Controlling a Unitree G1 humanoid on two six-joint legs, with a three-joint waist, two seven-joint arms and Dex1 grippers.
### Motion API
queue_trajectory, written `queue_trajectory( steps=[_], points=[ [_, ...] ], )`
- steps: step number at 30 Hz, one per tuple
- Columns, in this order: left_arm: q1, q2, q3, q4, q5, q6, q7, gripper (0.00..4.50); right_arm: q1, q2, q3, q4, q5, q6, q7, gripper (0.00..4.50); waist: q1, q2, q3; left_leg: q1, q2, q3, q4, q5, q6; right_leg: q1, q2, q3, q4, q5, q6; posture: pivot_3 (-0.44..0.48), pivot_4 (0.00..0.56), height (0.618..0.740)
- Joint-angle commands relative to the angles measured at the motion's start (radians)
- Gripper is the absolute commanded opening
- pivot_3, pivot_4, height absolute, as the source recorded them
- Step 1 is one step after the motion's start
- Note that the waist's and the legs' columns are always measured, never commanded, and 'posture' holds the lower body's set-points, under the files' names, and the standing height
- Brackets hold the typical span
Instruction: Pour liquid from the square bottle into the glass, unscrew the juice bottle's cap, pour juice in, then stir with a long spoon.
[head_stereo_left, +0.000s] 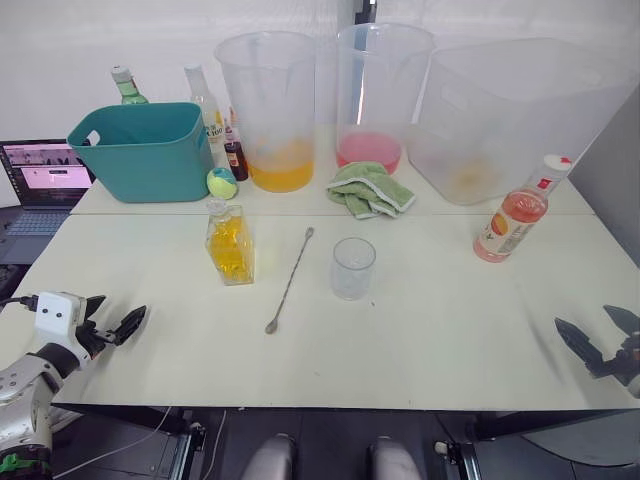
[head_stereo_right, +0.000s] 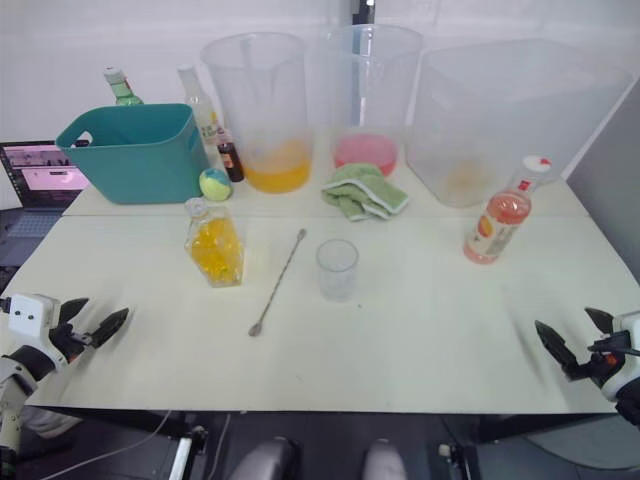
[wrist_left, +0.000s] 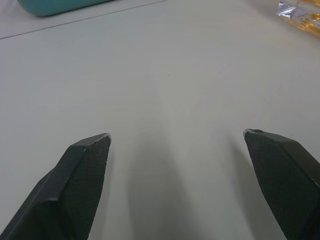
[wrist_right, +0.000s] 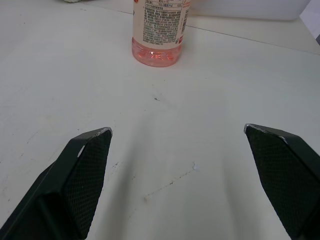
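The square bottle (head_stereo_left: 230, 246) with yellow liquid stands left of centre on the white table (head_stereo_left: 430, 340). To its right lies the long spoon (head_stereo_left: 289, 281), then the empty glass (head_stereo_left: 353, 268). The juice bottle (head_stereo_left: 515, 215), pink with its white cap (head_stereo_left: 556, 163) on, stands at the right; its base (wrist_right: 156, 50) shows in the right wrist view. My left gripper (head_stereo_left: 112, 318) is open at the table's near left edge, holding nothing. My right gripper (head_stereo_left: 598, 337) is open at the near right edge, holding nothing. A corner of the square bottle (wrist_left: 300, 12) shows in the left wrist view.
At the back stand two big translucent pitchers (head_stereo_left: 270, 110), a big translucent rectangular bin, a teal bin (head_stereo_left: 145, 150), a green bottle (head_stereo_left: 127, 88), a clear bottle (head_stereo_left: 205, 105), a small dark bottle (head_stereo_left: 235, 155), a yellow-green ball (head_stereo_left: 222, 183) and a green cloth (head_stereo_left: 370, 190). A laptop (head_stereo_left: 45, 180) sits at the left.
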Motion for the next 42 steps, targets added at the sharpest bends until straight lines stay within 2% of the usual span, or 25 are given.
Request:
queue_trajectory(
  steps=[1,7,11,15,18,22,28,35,42],
  points=[
    [0.014,0.005,0.017,-0.069,-0.018,-0.005,0.006,4.5,-0.016,-0.006,-0.019,-0.009,0.021,-0.026,0.011,4.48,0.0,0.0,0.0,0.0,0.0,0.0,0.0,0.0,0.0,0.0,0.0,0.0,0.0,0.0,0.0,0.0,0.15,0.738],
    [0.124,-0.112,0.037,-0.322,-0.169,0.152,0.024,4.5,-0.081,-0.014,0.043,-0.056,0.076,-0.002,0.09,4.48,-0.003,0.0,0.0,0.0,0.003,0.001,0.0,0.0,0.0,0.0,0.0,0.002,0.0,0.0,0.0,0.0,0.15,0.738],
    [0.233,-0.252,-0.046,-0.621,-0.214,0.251,0.137,4.5,-0.158,-0.064,0.122,-0.131,0.149,0.07,0.185,4.48,-0.001,0.0,0.0,0.0,0.003,0.003,0.0,0.0,0.0,0.0,-0.001,0.004,-0.001,0.0,0.0,0.0,0.15,0.738],
    [0.275,-0.357,-0.165,-0.808,-0.126,0.294,0.285,4.5,-0.219,-0.109,0.218,-0.187,0.2,0.119,0.3,4.48,0.008,-0.001,0.001,-0.002,0.003,0.004,0.001,0.0,0.0,0.001,0.001,0.003,-0.005,0.0,0.0,0.0,0.15,0.738],
    [0.262,-0.465,-0.218,-0.869,-0.049,0.279,0.446,4.5,-0.238,-0.15,0.281,-0.211,0.225,0.121,0.426,4.48,0.018,-0.002,0.001,-0.002,0.002,0.004,0.001,0.0,0.0,0.002,0.002,0.003,-0.007,0.0,0.0,0.0,0.15,0.738],
    [0.24,-0.561,-0.293,-0.931,0.054,0.256,0.572,4.5,-0.234,-0.202,0.336,-0.235,0.231,0.114,0.565,4.48,0.027,-0.003,0.002,-0.003,0.002,0.006,0.002,0.0,0.0,0.002,0.002,0.003,-0.009,0.0,0.001,0.0,0.15,0.738],
    [0.103,-0.568,-0.277,-0.906,0.075,0.289,0.647,4.5,-0.249,-0.223,0.379,-0.292,0.22,0.11,0.632,4.48,0.029,-0.006,0.003,-0.004,0.003,0.007,0.003,0.0,0.0,0.002,0.002,0.003,-0.008,0.0,0.001,0.0,0.15,0.738],
    [0.017,-0.54,-0.299,-0.858,0.073,0.328,0.634,4.5,-0.263,-0.218,0.389,-0.288,0.194,0.105,0.613,4.48,0.028,-0.007,0.004,-0.004,0.002,0.007,0.004,0.0,-0.001,0.002,0.002,0.003,-0.008,0.0,0.001,0.0,0.15,0.738],
    [-0.088,-0.52,-0.316,-0.736,0.101,0.322,0.617,4.5,-0.244,-0.214,0.378,-0.292,0.187,0.105,0.593,4.48,0.028,-0.009,0.005,-0.004,0.002,0.007,0.004,0.0,-0.001,0.002,0.002,0.002,-0.008,0.001,0.001,0.0,0.15,0.738]
  ],
)
